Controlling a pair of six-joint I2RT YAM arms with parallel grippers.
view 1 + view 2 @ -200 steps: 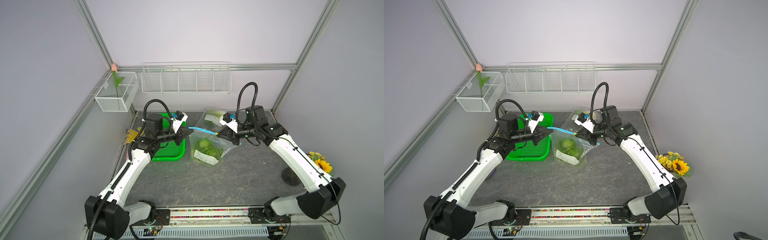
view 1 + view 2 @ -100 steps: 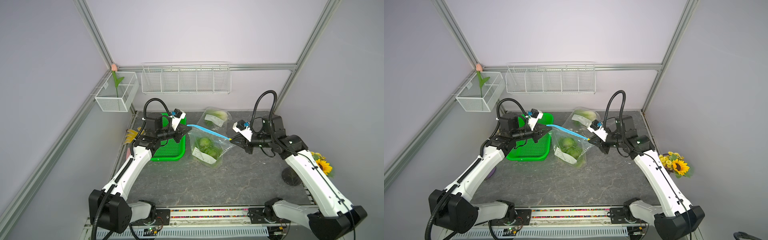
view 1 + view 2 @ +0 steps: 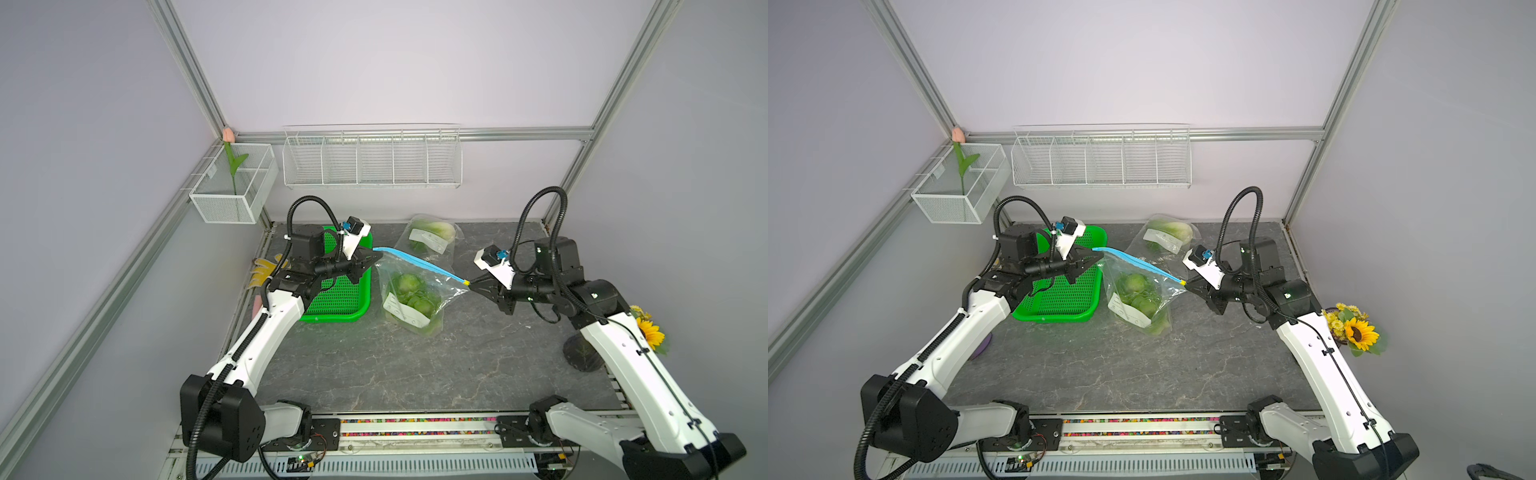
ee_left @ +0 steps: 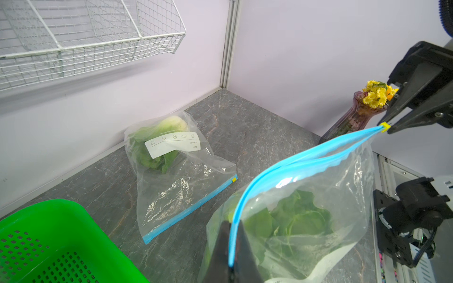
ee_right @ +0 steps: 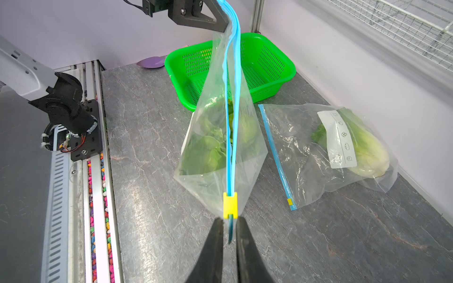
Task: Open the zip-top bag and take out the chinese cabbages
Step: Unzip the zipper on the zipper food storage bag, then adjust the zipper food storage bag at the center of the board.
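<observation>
Slider [image 5: 230, 205] now sits at the far end of the blue track, dragged there by your right gripper [image 3: 471, 284] from nearer the left gripper [image 3: 375, 254]. Both clench the zip-top bag [image 3: 441, 284], so you can judge its mouth unzipped. The chinese cabbages [image 3: 406, 286] hang inside at mid-frame, lower left of the right gripper.

Bright even light, soft shadows, glare on zip-top bag [image 4: 306, 220]

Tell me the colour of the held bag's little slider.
The slider is yellow; clearest in right wrist view.
</observation>
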